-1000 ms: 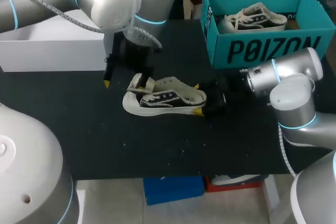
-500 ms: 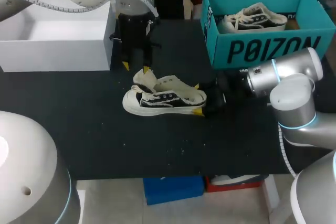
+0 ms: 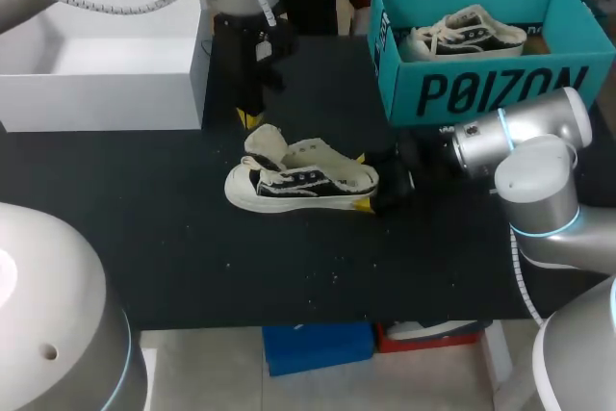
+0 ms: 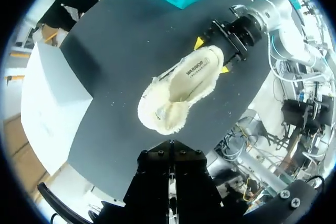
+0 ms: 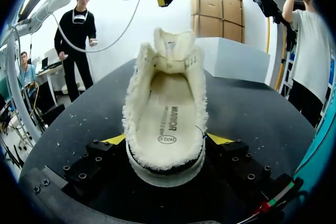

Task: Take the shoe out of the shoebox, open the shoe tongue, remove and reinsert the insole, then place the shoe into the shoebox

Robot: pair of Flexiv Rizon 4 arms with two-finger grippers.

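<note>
A black-and-white shoe (image 3: 298,180) with a fleecy lining lies on its sole on the black table (image 3: 144,228). Its tongue (image 3: 265,146) stands pulled up at the toe end. My right gripper (image 3: 364,181) is shut on the heel, one yellow tip on each side. In the right wrist view the shoe (image 5: 165,114) points away from the right gripper (image 5: 167,140), with the insole (image 5: 167,127) lying inside. My left gripper (image 3: 248,120) hangs shut and empty just beyond the toe. In its own view the left gripper (image 4: 170,148) is above the shoe (image 4: 181,93).
A teal shoebox (image 3: 481,93) stands at the back right with a second shoe (image 3: 464,34) inside. A white box (image 3: 106,98) sits at the back left, close to my left arm. Small crumbs dot the table in front of the shoe.
My left gripper pulled back from the shoe's toe toward the far side and closed its fingers on nothing. The shoe and my right arm have stayed still.
</note>
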